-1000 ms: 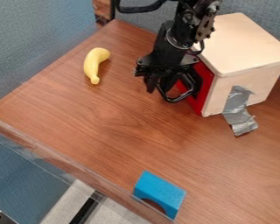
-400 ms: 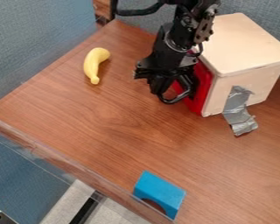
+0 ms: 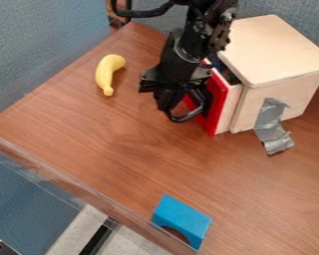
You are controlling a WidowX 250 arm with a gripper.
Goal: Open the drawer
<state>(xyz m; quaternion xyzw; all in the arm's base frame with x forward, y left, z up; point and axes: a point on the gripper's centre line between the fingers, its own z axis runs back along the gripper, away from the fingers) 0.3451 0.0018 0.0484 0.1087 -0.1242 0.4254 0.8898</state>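
Arm [image 3: 184,52] slants down by the drawer [image 3: 219,105]; claw's [image 3: 173,103] opening and hold I cannot tell.

Red-fronted wooden drawer [image 3: 221,107], black handle, partly open, upright

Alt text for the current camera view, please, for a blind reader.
A black robot gripper is at the handle of a red-fronted drawer, partly open in a pale wooden box with silver tape on its side. A yellow banana and a blue block sit on the brown table.
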